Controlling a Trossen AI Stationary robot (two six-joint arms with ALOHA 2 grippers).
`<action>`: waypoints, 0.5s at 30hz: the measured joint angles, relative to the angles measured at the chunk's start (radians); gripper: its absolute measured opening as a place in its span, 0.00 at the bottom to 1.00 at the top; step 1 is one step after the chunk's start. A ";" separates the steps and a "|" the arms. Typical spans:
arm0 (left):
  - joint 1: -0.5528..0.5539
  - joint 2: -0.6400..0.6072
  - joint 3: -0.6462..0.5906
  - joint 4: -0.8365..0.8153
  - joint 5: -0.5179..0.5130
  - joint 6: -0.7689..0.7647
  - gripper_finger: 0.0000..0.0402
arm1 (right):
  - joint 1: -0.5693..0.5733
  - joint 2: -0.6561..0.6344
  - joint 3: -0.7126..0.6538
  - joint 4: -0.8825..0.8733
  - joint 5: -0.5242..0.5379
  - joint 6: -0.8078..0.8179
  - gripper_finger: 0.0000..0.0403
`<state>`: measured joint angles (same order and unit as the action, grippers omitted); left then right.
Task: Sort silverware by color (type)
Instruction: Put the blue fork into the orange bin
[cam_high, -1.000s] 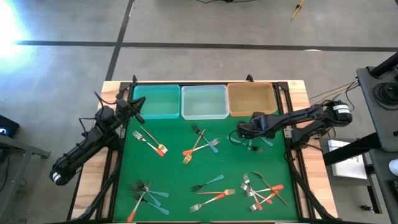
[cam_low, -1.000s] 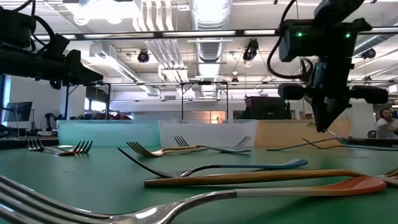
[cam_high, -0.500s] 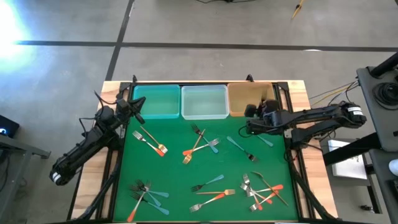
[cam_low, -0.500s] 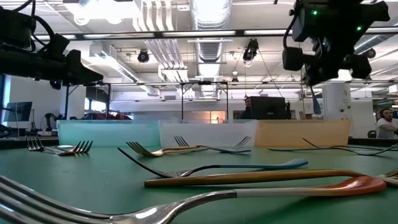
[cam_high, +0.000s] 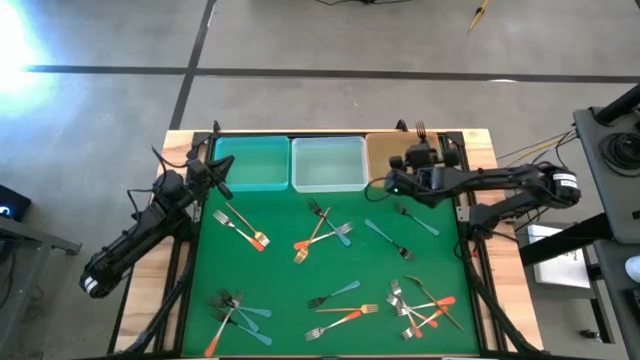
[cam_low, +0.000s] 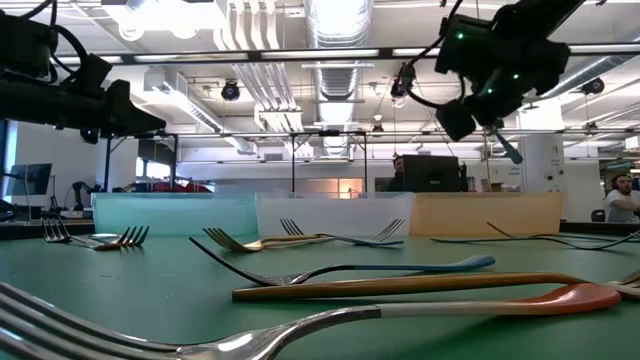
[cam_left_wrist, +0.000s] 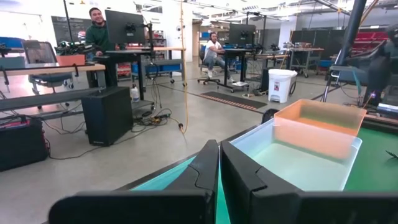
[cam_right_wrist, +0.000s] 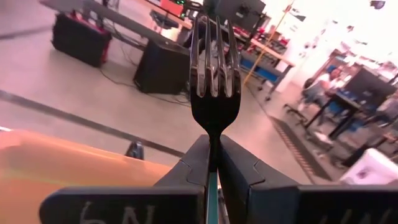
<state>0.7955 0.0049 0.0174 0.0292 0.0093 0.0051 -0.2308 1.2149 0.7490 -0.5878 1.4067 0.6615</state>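
The right arm stretches across the back of the bench, its right pincer (cam_high: 418, 160) raised over the tan bin (cam_high: 388, 157) and clamped on a teal-handled fork (cam_right_wrist: 213, 68) whose tines stick out past the fingertips. The fork's handle is mostly hidden between the fingers. The left pincer (cam_left_wrist: 219, 168), fingers together, waits beside the teal bin (cam_high: 250, 163).

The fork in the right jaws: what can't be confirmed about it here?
- Handle colour of the held fork: right wrist view, the right gripper covers the handle.
- High view: the fork is too small to read.
- Low view: the right gripper shows only a blurred sliver of handle.
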 joint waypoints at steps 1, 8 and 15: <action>0.000 0.000 0.000 0.000 0.000 0.000 0.00 | -0.010 0.008 0.000 0.016 -0.001 -0.026 0.04; 0.000 0.000 0.000 0.000 0.000 0.000 0.00 | -0.085 0.062 0.000 0.056 -0.106 -0.116 0.11; 0.000 0.000 0.000 0.000 0.000 0.000 0.00 | -0.115 0.067 0.000 0.080 -0.213 -0.213 0.21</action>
<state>0.7953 0.0049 0.0174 0.0292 0.0093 0.0048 -0.3458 1.2823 0.7490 -0.5076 1.1939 0.4481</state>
